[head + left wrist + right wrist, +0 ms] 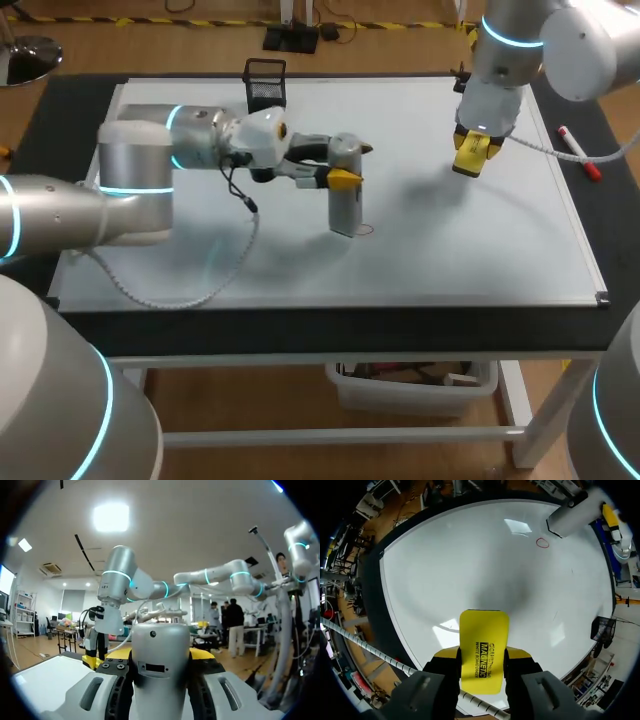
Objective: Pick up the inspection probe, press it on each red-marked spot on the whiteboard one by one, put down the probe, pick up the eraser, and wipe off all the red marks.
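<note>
The inspection probe, a plain silver-grey cylinder, is held upright with its long axis vertical. Its lower end is a little above the whiteboard, just beside a red ring mark. It is pinched between the fingers of the left gripper. The yellow eraser, printed in black, is clamped by the right gripper above the board.
</note>
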Controlling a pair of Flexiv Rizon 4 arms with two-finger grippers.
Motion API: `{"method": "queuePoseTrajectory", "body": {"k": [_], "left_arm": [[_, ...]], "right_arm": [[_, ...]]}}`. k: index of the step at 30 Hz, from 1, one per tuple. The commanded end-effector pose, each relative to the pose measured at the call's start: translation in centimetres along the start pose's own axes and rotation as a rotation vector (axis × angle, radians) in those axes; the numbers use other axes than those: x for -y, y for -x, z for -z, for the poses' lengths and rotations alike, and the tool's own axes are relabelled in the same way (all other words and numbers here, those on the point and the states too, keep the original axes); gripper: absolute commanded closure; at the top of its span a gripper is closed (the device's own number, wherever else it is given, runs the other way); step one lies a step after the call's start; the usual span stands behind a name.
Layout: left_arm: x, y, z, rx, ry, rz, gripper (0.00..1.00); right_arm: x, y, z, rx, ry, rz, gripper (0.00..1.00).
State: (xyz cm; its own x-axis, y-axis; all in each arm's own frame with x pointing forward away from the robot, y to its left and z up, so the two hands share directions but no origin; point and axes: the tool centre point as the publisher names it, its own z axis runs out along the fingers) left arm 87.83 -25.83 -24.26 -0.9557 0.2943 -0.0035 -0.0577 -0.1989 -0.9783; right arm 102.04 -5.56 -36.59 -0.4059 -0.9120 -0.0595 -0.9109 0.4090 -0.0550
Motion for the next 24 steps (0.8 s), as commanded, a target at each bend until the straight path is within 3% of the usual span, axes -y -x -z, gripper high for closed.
{"method": "queuePoseTrajectory", "body": {"k": [1, 12, 24], "left_arm": [[-1.1, 1.5, -0.9, -0.053, -0.022, -0.004, 1.00], [-2.2, 3.5, -1.3, -0.043, -0.030, -0.011, 1.00], [-2.8, 4.2, -2.1, -0.054, -0.025, 0.009, 1.00]], "right_arm": [[0.0, -0.1, 0.0, -0.002, -0.002, 0.002, 1.00], [0.0, -0.1, 0.0, -0.002, -0.002, 0.002, 1.00], [0.0, -0.1, 0.0, -0.002, -0.002, 0.002, 1.00]]}}
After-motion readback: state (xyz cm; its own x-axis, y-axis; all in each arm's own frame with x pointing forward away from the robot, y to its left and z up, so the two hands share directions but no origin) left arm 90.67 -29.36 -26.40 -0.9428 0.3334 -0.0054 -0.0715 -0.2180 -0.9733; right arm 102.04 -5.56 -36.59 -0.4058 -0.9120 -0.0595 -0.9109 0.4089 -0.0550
